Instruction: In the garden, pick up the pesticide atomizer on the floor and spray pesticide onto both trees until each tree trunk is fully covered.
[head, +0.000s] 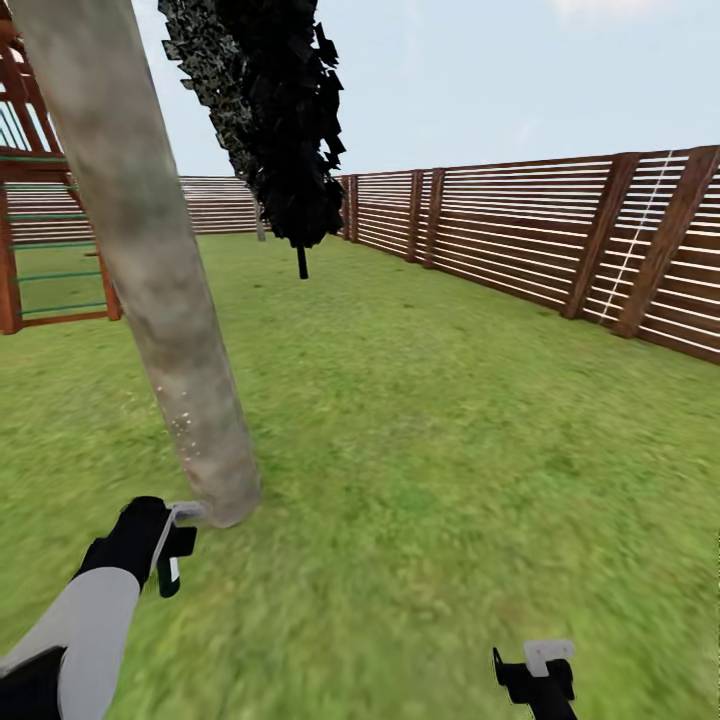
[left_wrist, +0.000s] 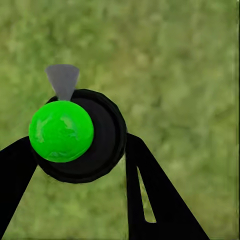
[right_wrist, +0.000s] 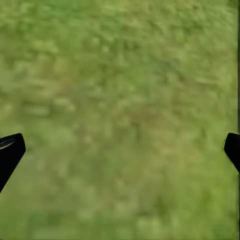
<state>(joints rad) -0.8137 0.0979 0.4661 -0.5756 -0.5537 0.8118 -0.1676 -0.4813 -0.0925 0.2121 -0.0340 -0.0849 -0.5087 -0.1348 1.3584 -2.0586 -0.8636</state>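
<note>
Left gripper (head: 172, 545) sits low over the grass, right at the foot of the tree trunk (head: 150, 260) — trunk is just ahead of it and slightly to the right, long axis near vertical with a lean in the head view. In the left wrist view the atomizer (left_wrist: 75, 135) sits between the two black fingers (left_wrist: 150, 190): green dome on a black round body, grey nozzle (left_wrist: 63, 80) sticking out from its far side. Fingers look closed against the body, so I read it as held. Can't tell from here whether the nozzle points at the trunk or past it.

Right gripper (head: 535, 675) hangs low over open lawn (head: 450, 450), fingers (right_wrist: 10, 150) spread wide, nothing between them.

Left arm is the one for the spray; judgement — needs wrist aim toward the bark, then a sweep up the trunk. Room: open grass to the right, fence (head: 560, 230) well off, wooden frame (head: 40, 200) behind-left, dark column tree (head: 280, 120) beyond.
</note>
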